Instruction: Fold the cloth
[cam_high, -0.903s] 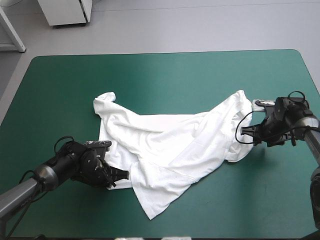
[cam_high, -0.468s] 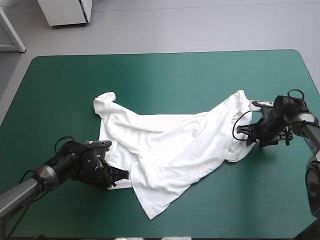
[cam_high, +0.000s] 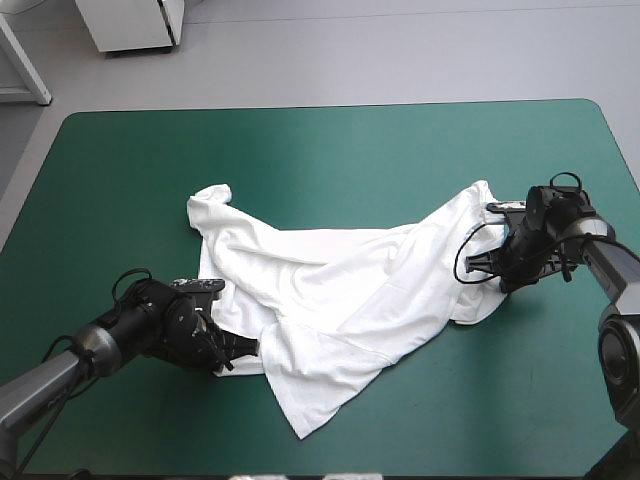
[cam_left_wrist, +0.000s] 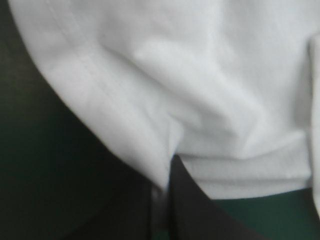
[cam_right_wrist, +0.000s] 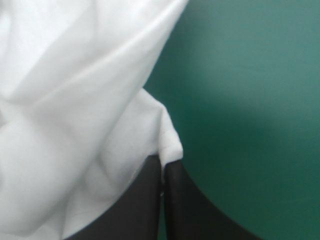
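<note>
The white T-shirt (cam_high: 340, 300) lies crumpled and half spread across the middle of the teal-green table (cam_high: 330, 150). At the lower left of the frame, the left gripper (cam_high: 246, 349) pinches the hem between all-but-closed black fingers. At the centre right, the right gripper (cam_high: 486, 267) clamps a corner of the shirt's edge the same way.

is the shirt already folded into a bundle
No, the T-shirt lies spread out and rumpled, not bundled.

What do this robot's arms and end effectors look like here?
The left arm and right arm have grey tubular links ending in bulky black wrist housings. The left end effector and right end effector are black, each with two straight fingers tapering to blunt tips.
</note>
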